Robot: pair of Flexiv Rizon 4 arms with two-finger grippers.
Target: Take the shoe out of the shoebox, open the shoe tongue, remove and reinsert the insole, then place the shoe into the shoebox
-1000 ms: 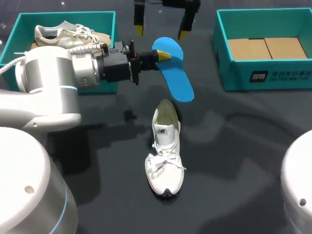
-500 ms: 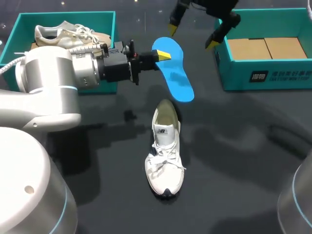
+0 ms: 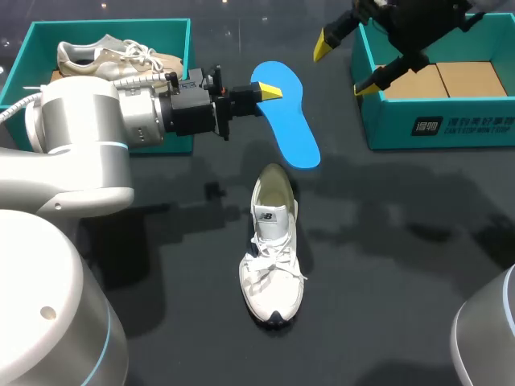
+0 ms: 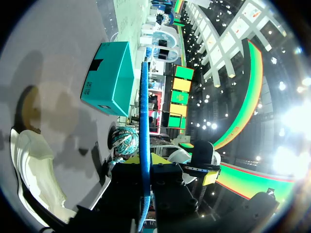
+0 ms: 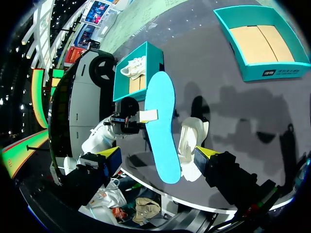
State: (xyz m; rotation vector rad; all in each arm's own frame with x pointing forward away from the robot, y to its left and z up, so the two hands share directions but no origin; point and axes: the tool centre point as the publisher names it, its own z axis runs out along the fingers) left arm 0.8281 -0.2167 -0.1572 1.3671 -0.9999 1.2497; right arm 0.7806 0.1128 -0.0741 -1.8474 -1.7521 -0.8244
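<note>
My left gripper (image 3: 268, 91) is shut on the toe end of a blue insole (image 3: 288, 125) and holds it in the air above the table. In the left wrist view the insole (image 4: 144, 121) stands edge-on between the fingers. A white shoe (image 3: 272, 249) lies on the dark table below it, toe toward the near edge, tongue pulled up. My right gripper (image 3: 346, 64) hangs open and empty by the near left corner of the right shoebox (image 3: 438, 121). The right wrist view looks down on the insole (image 5: 160, 126), the shoe (image 5: 190, 141) and my left gripper (image 5: 146, 115).
The left teal shoebox (image 3: 173, 32) at the back left holds a second white shoe (image 3: 113, 58). The right shoebox shows only a cardboard floor (image 3: 434, 79). My left arm's big body (image 3: 80, 137) spans the table's left side.
My right gripper has swung from behind the insole to the right, over the right shoebox's corner, staying open. The left gripper, insole and shoe have not moved.
</note>
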